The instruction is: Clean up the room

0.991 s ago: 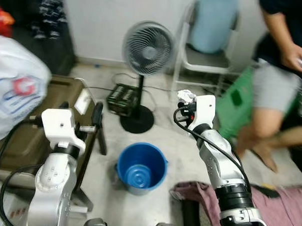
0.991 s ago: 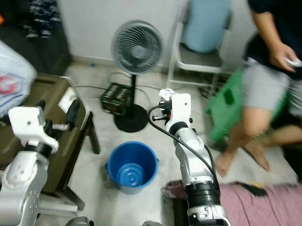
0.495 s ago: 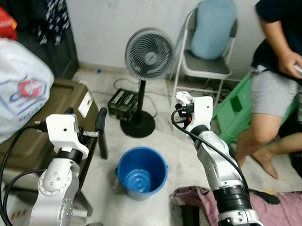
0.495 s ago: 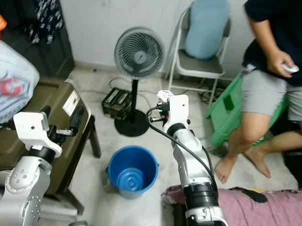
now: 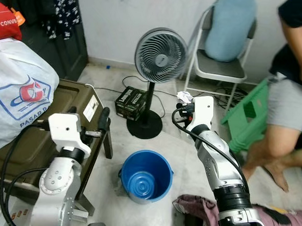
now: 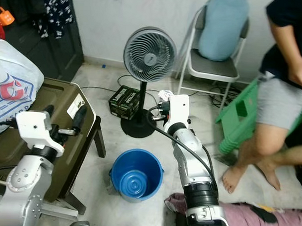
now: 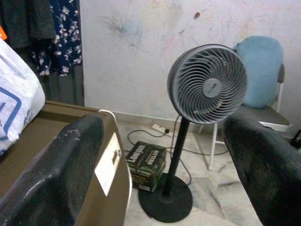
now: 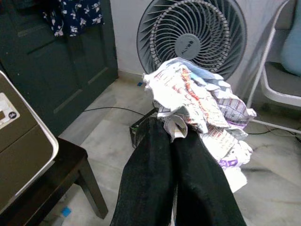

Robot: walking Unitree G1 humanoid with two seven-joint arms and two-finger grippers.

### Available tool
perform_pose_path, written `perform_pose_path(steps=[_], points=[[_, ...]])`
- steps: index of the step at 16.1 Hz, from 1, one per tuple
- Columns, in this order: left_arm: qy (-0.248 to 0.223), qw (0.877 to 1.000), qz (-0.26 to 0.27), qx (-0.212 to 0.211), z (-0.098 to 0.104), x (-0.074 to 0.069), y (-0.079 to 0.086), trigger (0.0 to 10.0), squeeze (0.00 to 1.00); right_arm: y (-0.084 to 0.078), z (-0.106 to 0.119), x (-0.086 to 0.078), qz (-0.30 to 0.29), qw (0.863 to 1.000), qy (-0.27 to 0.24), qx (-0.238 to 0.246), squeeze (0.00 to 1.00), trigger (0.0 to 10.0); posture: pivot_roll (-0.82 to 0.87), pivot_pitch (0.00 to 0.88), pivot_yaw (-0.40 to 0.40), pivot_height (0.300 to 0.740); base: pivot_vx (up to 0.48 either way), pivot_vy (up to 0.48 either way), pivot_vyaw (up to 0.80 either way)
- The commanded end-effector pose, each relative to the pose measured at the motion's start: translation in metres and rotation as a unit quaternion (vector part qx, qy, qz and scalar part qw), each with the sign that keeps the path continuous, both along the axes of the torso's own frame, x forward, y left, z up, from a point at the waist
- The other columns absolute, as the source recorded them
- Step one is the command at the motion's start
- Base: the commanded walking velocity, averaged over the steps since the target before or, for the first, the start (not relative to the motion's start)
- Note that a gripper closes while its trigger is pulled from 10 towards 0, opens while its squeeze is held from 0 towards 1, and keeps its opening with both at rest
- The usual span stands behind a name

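Right gripper (image 8: 175,129) fingers clench a crumpled paper wad (image 8: 197,101), likely light, soft and crushable, above a blue bucket (image 5: 146,175). Left gripper (image 7: 164,155) fingers spread, empty.

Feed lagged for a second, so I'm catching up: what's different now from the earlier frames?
Mostly the camera swung: the whole view shifted, so fan, blue bucket and chair did not move themselves. The person stayed in about the same place. The right gripper stays shut on the crumpled paper, held up beyond the bucket; the left gripper stays open.
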State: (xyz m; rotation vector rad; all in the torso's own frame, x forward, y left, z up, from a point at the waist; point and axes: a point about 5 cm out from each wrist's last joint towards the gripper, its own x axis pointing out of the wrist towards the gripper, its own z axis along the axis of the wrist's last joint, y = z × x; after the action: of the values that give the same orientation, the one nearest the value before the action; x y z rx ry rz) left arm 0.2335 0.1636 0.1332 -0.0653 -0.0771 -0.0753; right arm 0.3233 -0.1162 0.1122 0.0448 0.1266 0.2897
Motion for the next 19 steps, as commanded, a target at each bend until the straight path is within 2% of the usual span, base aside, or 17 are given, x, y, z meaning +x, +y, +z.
perform_pose_path(steps=[1,9,11,13,15,16,19], points=[[0.0,1.0,-0.006,-0.002,0.001,0.001,-0.003,10.0,0.0,-0.003,0.003,0.003,-0.003,1.0,-0.004,-0.001,0.0,10.0,0.02,0.0,-0.072,0.74,0.334,0.0,0.0],[0.003,1.0,-0.004,-0.001,0.001,0.001,-0.002,10.0,0.0,-0.002,0.002,0.003,-0.002,1.0,-0.005,-0.001,0.0,10.0,0.02,0.0,-0.072,0.74,0.323,0.0,0.0],[0.004,1.0,0.009,0.009,0.0,0.001,0.0,10.0,0.0,0.0,0.001,0.003,0.0,1.0,-0.004,-0.002,0.0,10.0,0.03,0.0,-0.073,0.74,0.0,0.0,0.0],[0.004,1.0,0.0,0.027,0.0,-0.001,0.002,10.0,0.0,0.003,0.0,0.004,0.002,1.0,-0.003,-0.002,0.0,10.0,0.03,0.0,-0.074,0.74,0.0,0.0,0.0],[0.007,0.998,-0.028,0.062,-0.001,-0.007,0.005,10.0,0.0,0.005,-0.003,0.005,-0.001,1.0,0.001,-0.011,0.0,10.0,0.05,0.0,-0.074,0.74,0.0,0.0,0.0],[0.018,0.99,-0.087,0.112,-0.006,-0.018,0.008,10.0,0.0,0.004,-0.01,0.007,-0.013,0.999,0.018,-0.033,0.0,10.0,0.06,0.0,-0.072,0.74,0.0,0.0,0.0],[0.027,0.966,-0.179,0.184,-0.008,-0.033,0.01,10.0,0.0,0.0,-0.03,0.007,-0.04,0.995,0.07,-0.059,0.0,10.0,0.09,0.0,-0.054,0.74,0.0,0.0,0.0]])
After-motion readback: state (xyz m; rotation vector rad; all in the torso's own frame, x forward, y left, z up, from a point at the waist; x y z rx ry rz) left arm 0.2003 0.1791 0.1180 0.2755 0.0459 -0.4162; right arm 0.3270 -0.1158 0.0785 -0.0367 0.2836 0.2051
